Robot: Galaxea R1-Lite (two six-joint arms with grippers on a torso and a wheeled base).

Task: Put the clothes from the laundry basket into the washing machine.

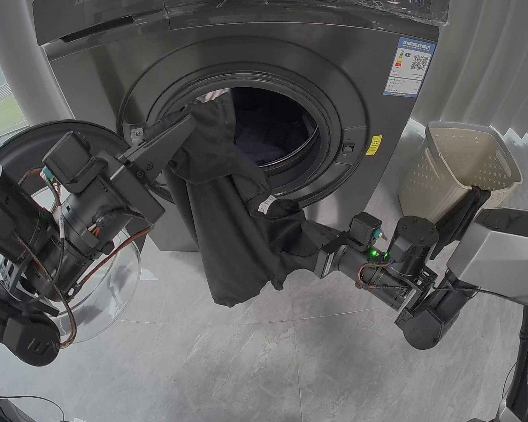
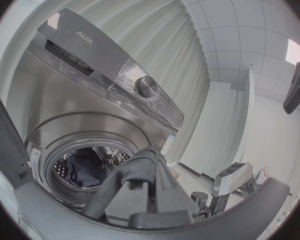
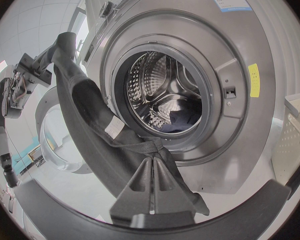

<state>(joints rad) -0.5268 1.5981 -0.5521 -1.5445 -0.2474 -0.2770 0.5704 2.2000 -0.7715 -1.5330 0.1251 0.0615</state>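
Garment (image 1: 229, 235) with white tag (image 1: 266, 204) before washing machine (image 1: 346, 71)

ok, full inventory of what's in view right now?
washing machine: 1, grey, straight ahead
door: 1, clear glass in a dark rim, swung open to the robot's left
black garment: 1, black, held across the drum opening, hanging down outside it
clothing in drum: 1 heap, dark blue, low in the drum
laundry basket: 1, cream, on the floor to the right of the machine
dark cloth: 1, black, draped over the basket's near rim
label: 1, blue and white, machine front, upper right
curtain: 1, white, behind the machine
floor: grey tiles
left pincer: 1, black, shut on the garment's upper end
right pincer: 1, black, shut on the garment below the opening
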